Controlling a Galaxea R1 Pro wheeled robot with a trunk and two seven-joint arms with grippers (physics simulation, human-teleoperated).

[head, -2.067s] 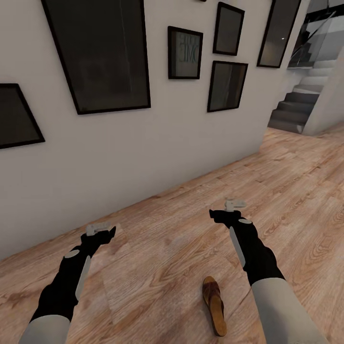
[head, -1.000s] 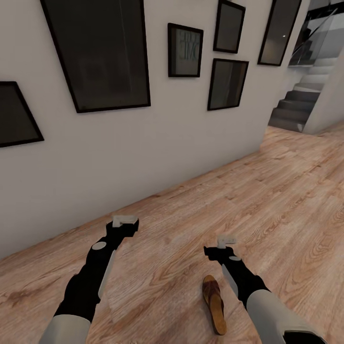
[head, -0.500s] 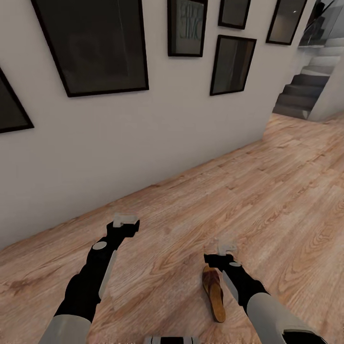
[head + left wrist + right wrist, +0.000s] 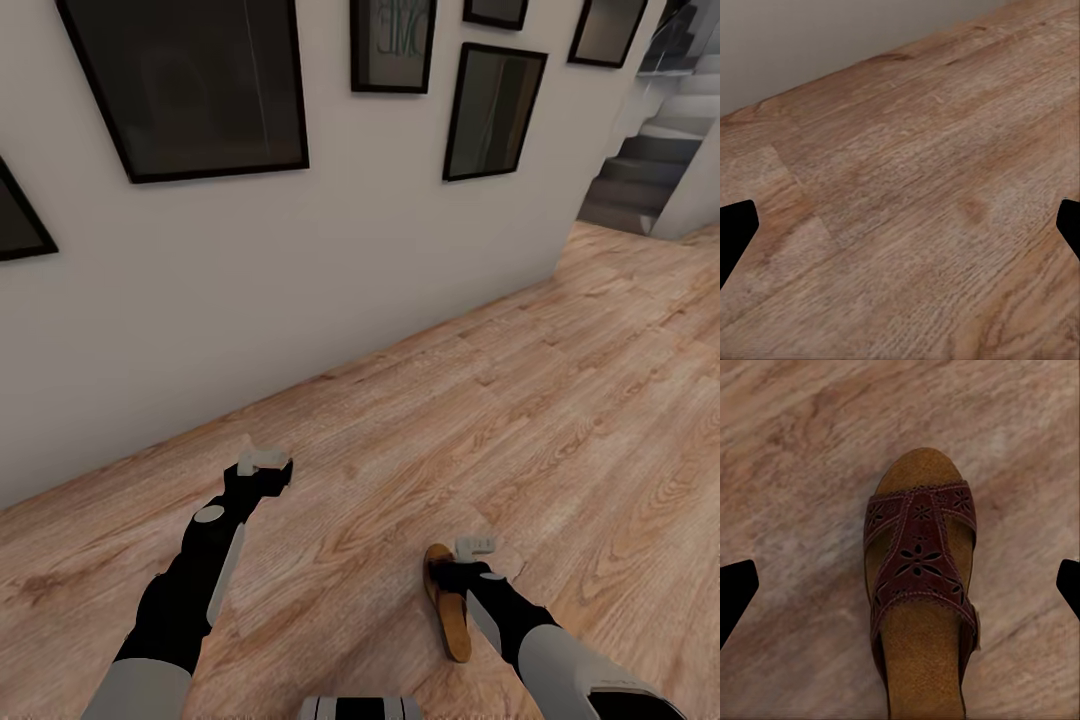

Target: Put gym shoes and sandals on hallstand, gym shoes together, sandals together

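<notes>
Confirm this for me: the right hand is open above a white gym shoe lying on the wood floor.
Not a gym shoe. The right hand is open above a dark brown sandal lying on the wood floor. The right wrist view shows its open toe and cut-out strap between the spread fingertips.

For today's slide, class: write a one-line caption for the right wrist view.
Open right claw poised above a brown sandal lying on the wood floor.

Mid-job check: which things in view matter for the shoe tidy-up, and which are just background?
Job:
sandal lying on the corridor floor
right gripper, open above the sandal

Background:
framed pictures on the wall
staircase
left gripper, open over bare floor
</notes>
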